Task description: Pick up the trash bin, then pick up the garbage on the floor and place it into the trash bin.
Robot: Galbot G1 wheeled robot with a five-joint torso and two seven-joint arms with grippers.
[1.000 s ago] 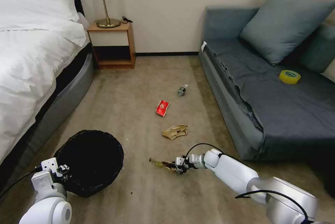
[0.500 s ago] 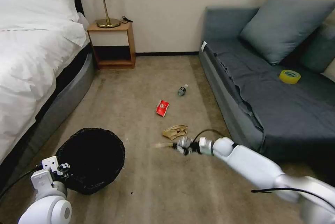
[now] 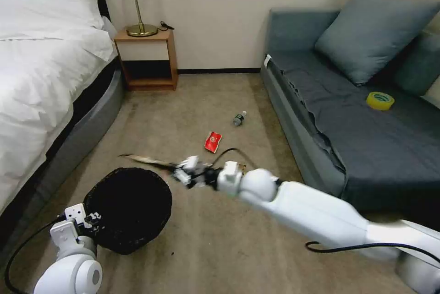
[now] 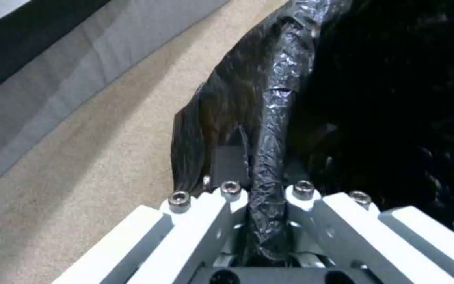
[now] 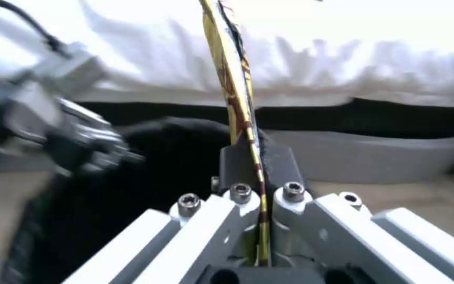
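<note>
Right gripper (image 3: pixel 185 173) clamped on long gold-brown wrapper (image 3: pixel 146 160), long axis pointing toward bed, hanging just beyond far rim of trash bin (image 3: pixel 128 209). Left gripper (image 4: pixel 266 205) pinching bin's near rim.

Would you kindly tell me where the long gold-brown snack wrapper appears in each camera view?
Head view: the snack wrapper juts from the right gripper, above the trash bin's far rim.
Left wrist view: not in it.
Right wrist view: the wrapper rises from the shut jaws.
Shared landmark: the black-lined trash bin.
</note>
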